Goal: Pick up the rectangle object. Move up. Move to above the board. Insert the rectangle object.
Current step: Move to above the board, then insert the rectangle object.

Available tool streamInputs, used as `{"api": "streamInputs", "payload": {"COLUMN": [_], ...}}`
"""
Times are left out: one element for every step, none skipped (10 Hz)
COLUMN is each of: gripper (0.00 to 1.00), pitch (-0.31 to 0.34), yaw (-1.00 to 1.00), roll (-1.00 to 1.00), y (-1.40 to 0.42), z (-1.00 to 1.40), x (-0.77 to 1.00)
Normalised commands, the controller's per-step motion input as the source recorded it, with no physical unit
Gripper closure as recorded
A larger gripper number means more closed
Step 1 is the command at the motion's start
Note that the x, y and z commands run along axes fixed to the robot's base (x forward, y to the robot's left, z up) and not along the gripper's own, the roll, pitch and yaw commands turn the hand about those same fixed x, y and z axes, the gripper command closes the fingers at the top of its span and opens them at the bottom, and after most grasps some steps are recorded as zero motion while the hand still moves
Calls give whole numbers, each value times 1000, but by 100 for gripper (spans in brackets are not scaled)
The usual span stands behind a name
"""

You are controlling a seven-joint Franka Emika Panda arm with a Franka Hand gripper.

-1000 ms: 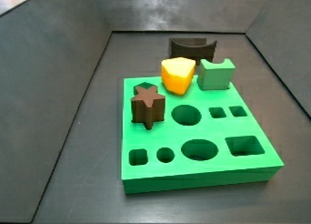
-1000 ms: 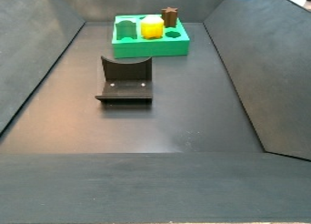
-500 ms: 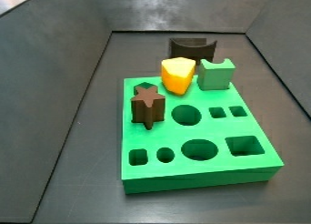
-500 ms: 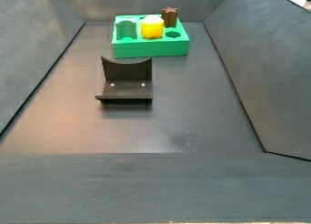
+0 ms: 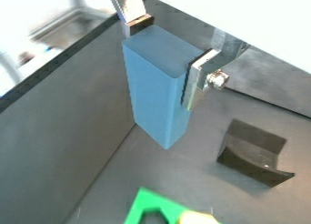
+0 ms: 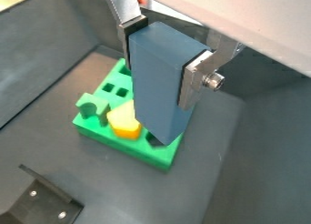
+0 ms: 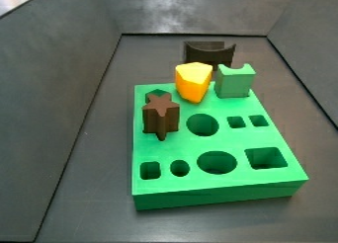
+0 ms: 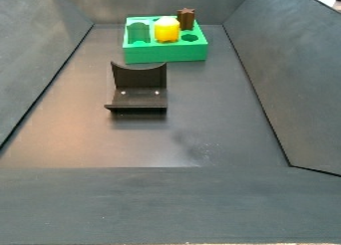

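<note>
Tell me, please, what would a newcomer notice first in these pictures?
In both wrist views the claw grips a tall light-blue block, held in the air. In the side views, which do not show the claw, the bright green board stands out, with a yellow piece and a brown star on it.

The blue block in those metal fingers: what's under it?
Below the rectangle object, clamped in the gripper, sit the board and a yellow piece; the block hides part of both.
</note>
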Motion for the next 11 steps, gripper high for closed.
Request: {"api": "streamInputs", "payload": {"gripper": [100,100,100,100,100,100,100,100,100,100,100], "pitch": [182,174,150,130,107,79,0,0,0,0,0], "yaw": [840,579,306,164,84,50,0,0,0,29,69], "roll": [44,40,48,60,67,69,0,-16,-53,-51,-73], "y": [-1000,-1000,-865,-570,-339,-208,-17,-143,-226,-274,-280], "z": [87,96,87,66,47,35,0,-189,-254,-311,-317], "x": [370,386,362,272,187,119,0,14,211,343,420]}}
